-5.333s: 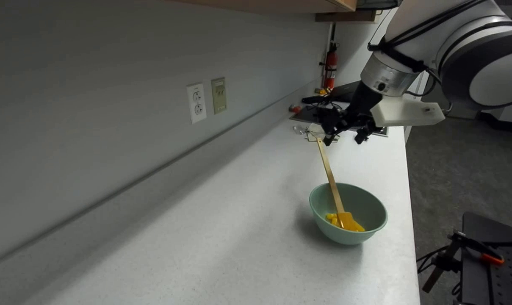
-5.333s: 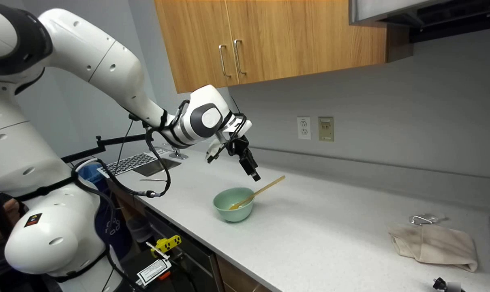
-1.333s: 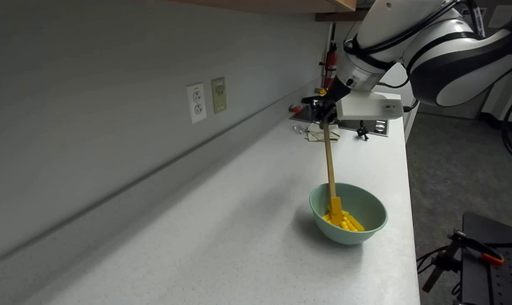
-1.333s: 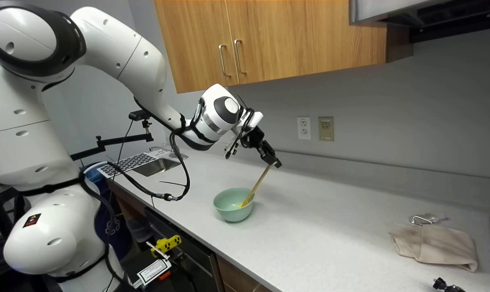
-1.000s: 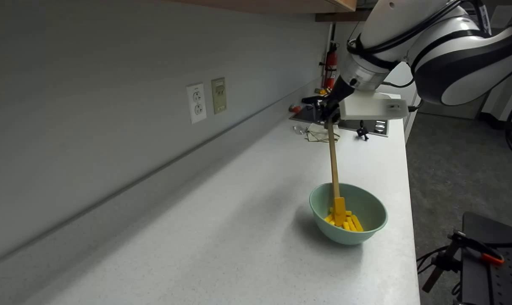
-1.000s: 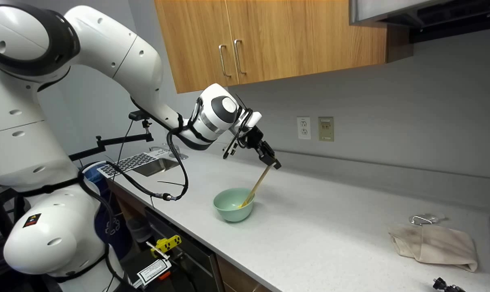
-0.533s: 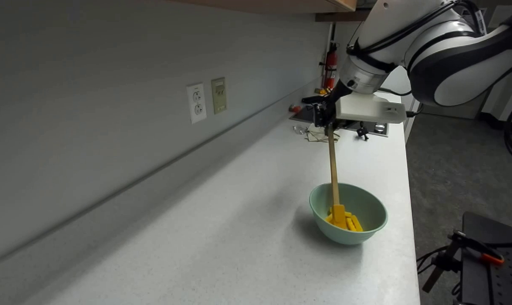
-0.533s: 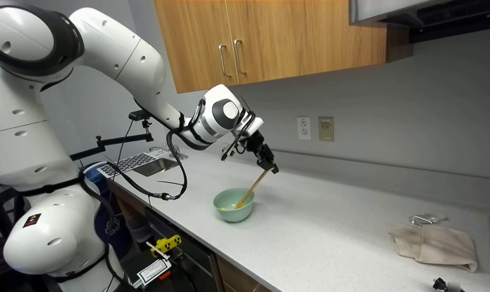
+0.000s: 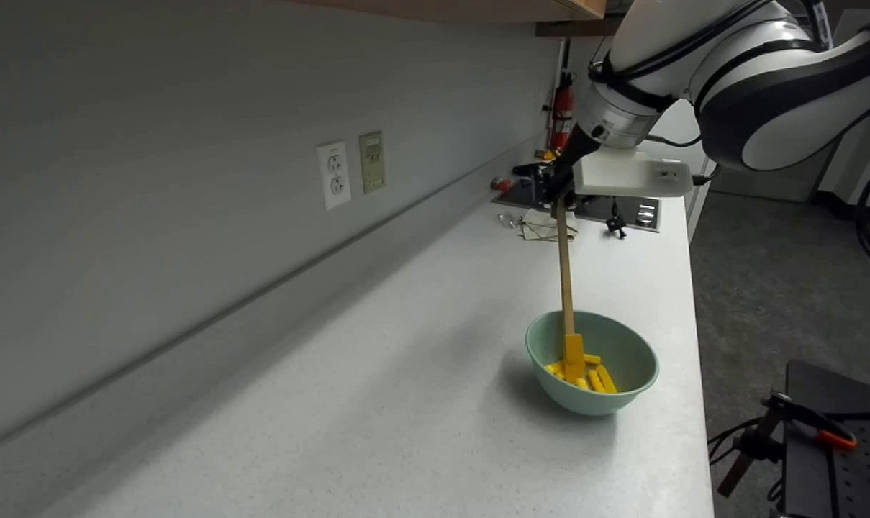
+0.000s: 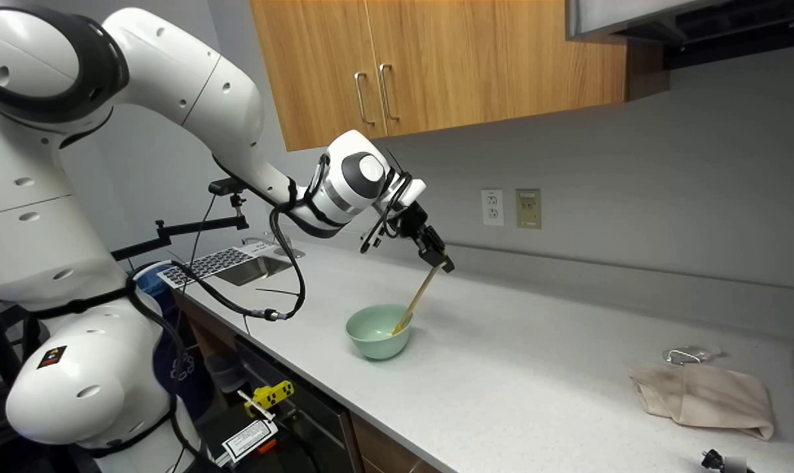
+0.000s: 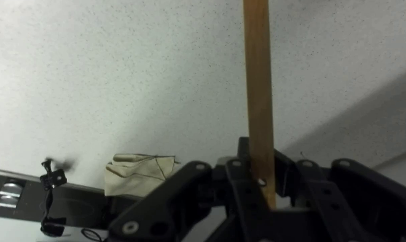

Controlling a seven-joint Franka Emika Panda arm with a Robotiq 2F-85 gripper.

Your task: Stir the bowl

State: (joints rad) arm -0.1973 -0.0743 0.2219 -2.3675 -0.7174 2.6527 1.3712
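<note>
The hand (image 9: pixel 560 208) has the spatula (image 9: pixel 565 288) clamped near its top end, long axis pointing down towards six o'clock in an exterior view, into the bowl (image 9: pixel 625 352) on the worktop (image 9: pixel 406 403), seemingly primed to stir!

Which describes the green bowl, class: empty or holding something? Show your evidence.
Holding something, though far from full: in an exterior view, yellow pieces lie in the bottom of the bowl, beside the spatula head.

Folded cloth (image 10: pixel 704 399) on counter (image 10: pixel 534 368), wooden cabinet (image 10: pixel 462 59) above, red extinguisher (image 9: pixel 563 114)
</note>
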